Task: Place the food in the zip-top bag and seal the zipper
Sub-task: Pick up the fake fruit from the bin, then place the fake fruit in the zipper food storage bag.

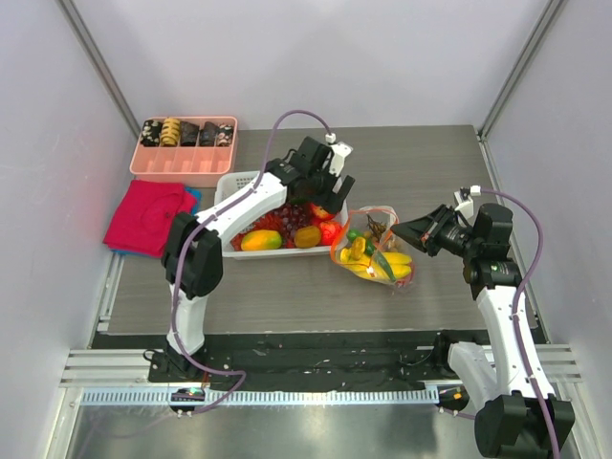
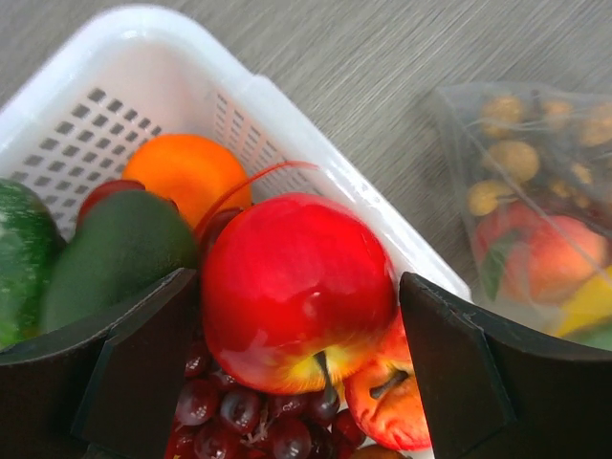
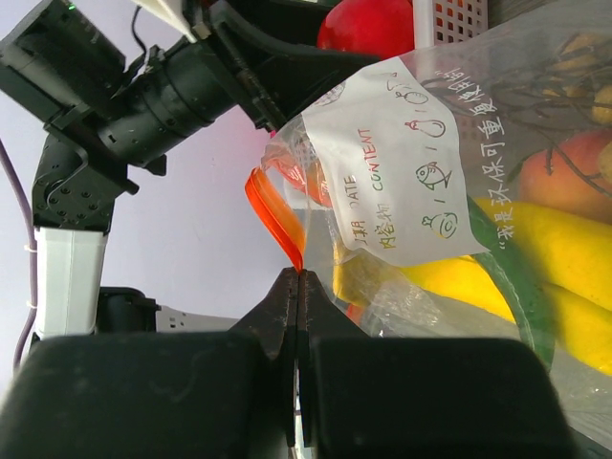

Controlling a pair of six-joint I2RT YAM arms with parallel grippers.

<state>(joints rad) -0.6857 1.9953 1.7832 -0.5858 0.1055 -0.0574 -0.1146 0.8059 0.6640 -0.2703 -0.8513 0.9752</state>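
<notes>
My left fingers [image 1: 330, 191] hang spread wide inside the basket [image 2: 287, 105], one on each side of the red apple [image 2: 296, 296]. The apple fills nearly the whole gap, and I cannot tell whether either finger touches it. My right fingers [image 3: 298, 287] are clenched on the zipper [image 3: 273, 215], pinching the orange-red strip at the mouth of the bag [image 1: 373, 251], which rests on the table [image 1: 430, 163].

As I judge it, the coming move turns on one relation. The bag lies to the right of my left fingers, just past the basket's wall and between my two arms. The strip runs from my pinch up toward the basket side, so the mouth seems to face the way the apple would come.

My left wrist view shows the apple framed between the fingers, which the overhead view hides under the arm. My right wrist view shows the pinch. The overhead view shows basket and bag side by side, with bananas [image 1: 387, 266] inside the bag.
</notes>
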